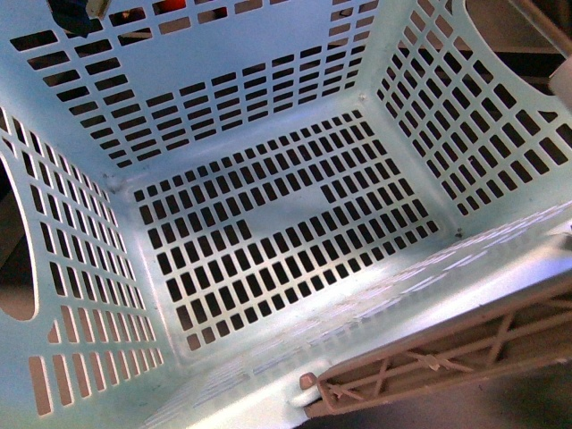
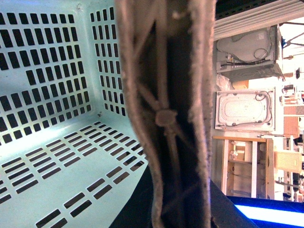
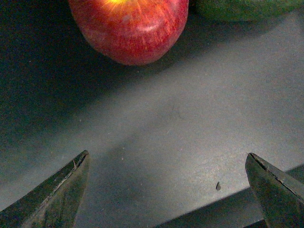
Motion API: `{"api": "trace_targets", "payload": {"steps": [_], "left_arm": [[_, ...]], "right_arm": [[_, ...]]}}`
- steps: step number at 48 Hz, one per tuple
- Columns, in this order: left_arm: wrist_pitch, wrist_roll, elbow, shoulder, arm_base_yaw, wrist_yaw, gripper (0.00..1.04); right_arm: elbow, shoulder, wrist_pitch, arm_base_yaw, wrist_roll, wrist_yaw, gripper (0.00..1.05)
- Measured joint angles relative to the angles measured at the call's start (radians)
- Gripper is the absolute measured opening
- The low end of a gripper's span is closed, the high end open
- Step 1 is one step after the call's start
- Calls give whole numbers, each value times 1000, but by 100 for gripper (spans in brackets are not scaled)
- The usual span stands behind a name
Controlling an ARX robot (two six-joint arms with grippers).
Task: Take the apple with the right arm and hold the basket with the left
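- The apple: its upper part is cut off by the frame edge.
- A green thing just beside the apple: mostly cut off, unidentifiable.

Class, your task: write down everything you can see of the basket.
The basket is pale mint-green, looks like plastic, and is rectangular and deep, with rows of slots through its floor and walls and oval hand-holes in two opposite walls. Nothing lies inside. Its brownish ribbed handle lies along the near rim, pinned at a pivot. In the left wrist view that handle runs between the dark fingers of the left gripper, seemingly clamped. What the basket stands on cannot be seen.
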Motion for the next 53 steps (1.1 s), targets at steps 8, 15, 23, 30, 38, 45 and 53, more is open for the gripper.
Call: {"api": "trace_targets", "payload": {"steps": [8,15,23,30,38,45,53], "left_arm": [[0,0,0,0,0,-5,7],[0,0,0,0,0,1,7],[0,0,0,0,0,0,7],[0,0,0,0,0,0,7],[0,0,0,0,0,-1,7],[0,0,0,0,0,-1,7],[0,0,0,0,0,0,7]], "right_arm": [[108,64,-49,5,8,0,96],[190,98,-84,16,16,-2,96],[273,132,-114,35,16,-8,96],[340,169,-142,46,15,12,96],[386,208,-147,48,10,31,96],[409,226,-156,48,7,37,95],[407,227,-152,47,-1,39,80]]}}
